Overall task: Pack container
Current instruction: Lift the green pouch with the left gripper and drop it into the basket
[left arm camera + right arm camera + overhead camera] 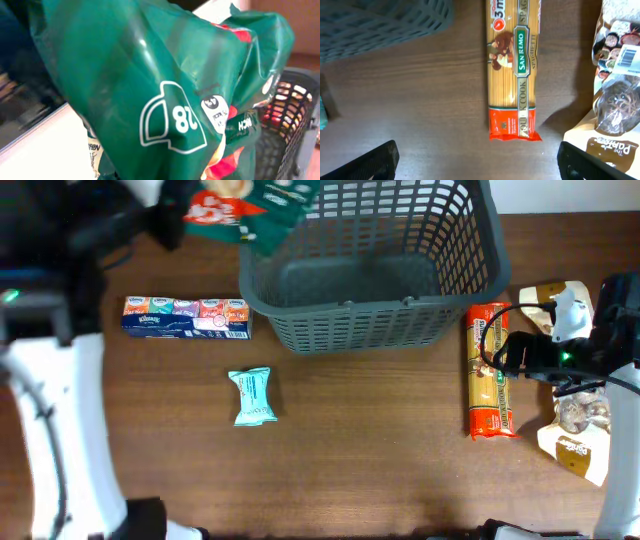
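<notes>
Your left gripper (185, 216) clamps glossy, crinkled green packet (255, 202) above far-left rim of container (370, 325), a dark grey latticed plastic basket at far centre of wood-grain table (350, 450). Your right gripper (477, 162) gapes wide over long, flat spaghetti packet (512, 70).

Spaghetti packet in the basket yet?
No, the spaghetti packet lies on the table, just right of the basket.
</notes>
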### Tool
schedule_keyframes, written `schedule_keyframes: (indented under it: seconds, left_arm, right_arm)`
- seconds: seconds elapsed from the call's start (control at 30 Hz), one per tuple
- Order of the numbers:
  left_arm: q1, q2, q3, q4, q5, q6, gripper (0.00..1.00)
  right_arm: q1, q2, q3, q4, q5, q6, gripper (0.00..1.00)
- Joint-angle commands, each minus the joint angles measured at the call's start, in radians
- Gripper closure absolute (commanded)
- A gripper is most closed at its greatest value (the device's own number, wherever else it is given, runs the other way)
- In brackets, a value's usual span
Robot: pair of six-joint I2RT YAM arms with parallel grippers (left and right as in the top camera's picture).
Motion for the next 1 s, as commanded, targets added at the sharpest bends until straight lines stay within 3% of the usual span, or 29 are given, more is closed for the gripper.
schedule_keyframes:
  seconds: [0.0,0.3,0.67,0.73,0.77,0.8,0.83,0.87,0.97]
  left_arm:
    - [-0.058,0.087,0.027,0.075,0.032,0.018,0.98]
    - [-0.194,0.338,0.027,0.213,0.032,-0.046,0.98]
    - [-0.268,0.46,0.027,0.201,0.021,-0.092,0.99]
    - [-0.267,0.46,0.027,0.2,0.02,-0.111,0.88]
    - [-0.267,0.46,0.027,0.2,0.021,-0.124,0.66]
    - [-0.267,0.46,0.027,0.2,0.021,-0.139,0.54]
    - [-0.267,0.46,0.027,0.2,0.021,-0.157,0.3]
    - [-0.267,0.459,0.027,0.2,0.021,-0.174,0.2]
    - [-0.26,0.44,0.027,0.2,0.021,-0.231,0.21]
  right_arm:
    - [-0.006,0.002,0.016,-0.009,-0.017,0.0,0.01]
    - [-0.006,0.002,0.016,-0.04,-0.017,-0.003,0.01]
    - [-0.006,0.002,0.016,-0.05,-0.016,-0.003,0.01]
    - [-0.006,0.002,0.016,-0.05,-0.016,-0.003,0.01]
    - [-0.006,0.002,0.016,-0.05,-0.016,-0.003,0.01]
    - [-0.006,0.002,0.016,-0.05,-0.016,-0.003,0.01]
    - [-0.006,0.002,0.016,-0.05,-0.017,-0.003,0.01]
    - [-0.006,0.002,0.016,-0.05,-0.016,-0.003,0.01]
    - [-0.006,0.002,0.016,-0.05,-0.016,-0.003,0.01]
